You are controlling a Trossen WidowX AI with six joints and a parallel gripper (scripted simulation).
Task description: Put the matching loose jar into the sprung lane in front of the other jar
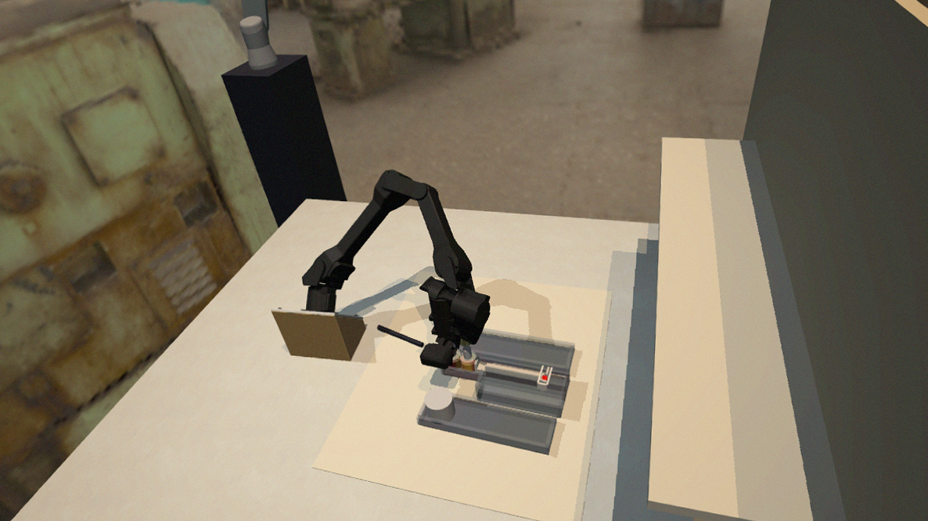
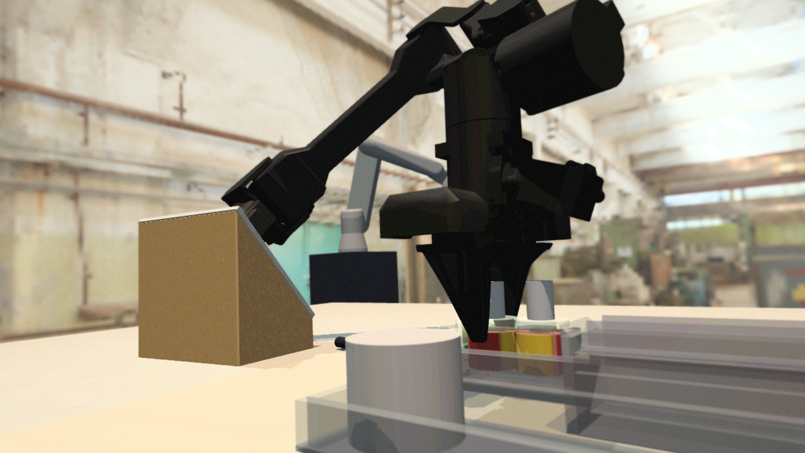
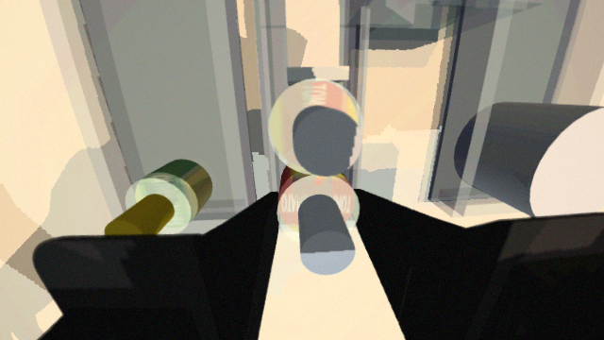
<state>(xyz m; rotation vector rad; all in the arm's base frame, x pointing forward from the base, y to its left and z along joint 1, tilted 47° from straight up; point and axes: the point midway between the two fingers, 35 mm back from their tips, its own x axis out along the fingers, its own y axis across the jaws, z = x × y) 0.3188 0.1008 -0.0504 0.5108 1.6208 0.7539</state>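
Tomato jar, pinched between the fingers of the gripper at the front of the sprung lane, before its matching jar: likely rigid and slippery, best held squarely around the body.

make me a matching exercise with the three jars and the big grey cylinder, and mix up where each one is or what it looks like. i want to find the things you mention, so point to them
1. front tomato jar (image 1: 456, 360) (image 2: 491, 352) (image 3: 321, 217)
2. rear tomato jar (image 1: 468, 362) (image 2: 539, 349) (image 3: 315, 127)
3. green-banded jar (image 3: 162, 198)
4. big grey cylinder (image 1: 438, 403) (image 2: 404, 388) (image 3: 500, 156)

A. has a yellow knob
B. stands in an outer lane
C. gripped by the hand (image 1: 452, 362) (image 2: 498, 329) (image 3: 318, 194)
D. grey-knobbed, outside the hand's grip

Pairs: 1-C, 2-D, 3-A, 4-B
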